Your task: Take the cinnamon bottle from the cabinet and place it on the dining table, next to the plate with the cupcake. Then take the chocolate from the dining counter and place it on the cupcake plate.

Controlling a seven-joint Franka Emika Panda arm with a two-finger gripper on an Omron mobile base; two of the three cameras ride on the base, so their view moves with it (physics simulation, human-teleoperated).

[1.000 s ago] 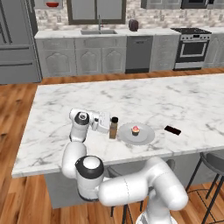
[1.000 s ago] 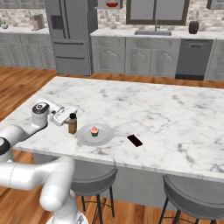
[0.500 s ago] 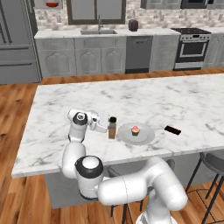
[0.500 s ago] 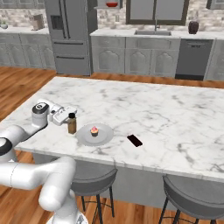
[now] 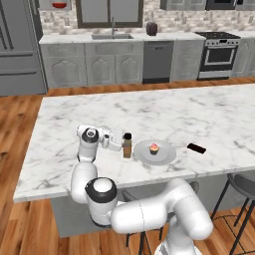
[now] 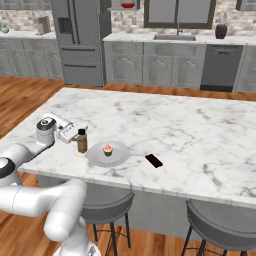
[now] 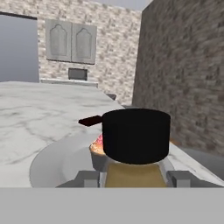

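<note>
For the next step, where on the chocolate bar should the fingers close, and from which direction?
Grip the chocolate across its short width, near the middle, coming straight down from above. It lies flat and thin on the dining table, so no side offers room for a sideways approach. It sits apart from the plate, leaving space for both fingers. This is a judgement from its pose.

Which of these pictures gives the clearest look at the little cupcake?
The right base view: the cupcake sits unblocked on its plate, pink frosting and dark base plain. The left base view shows it too, equally small. In the hand view the cinnamon bottle hides most of it.
</note>
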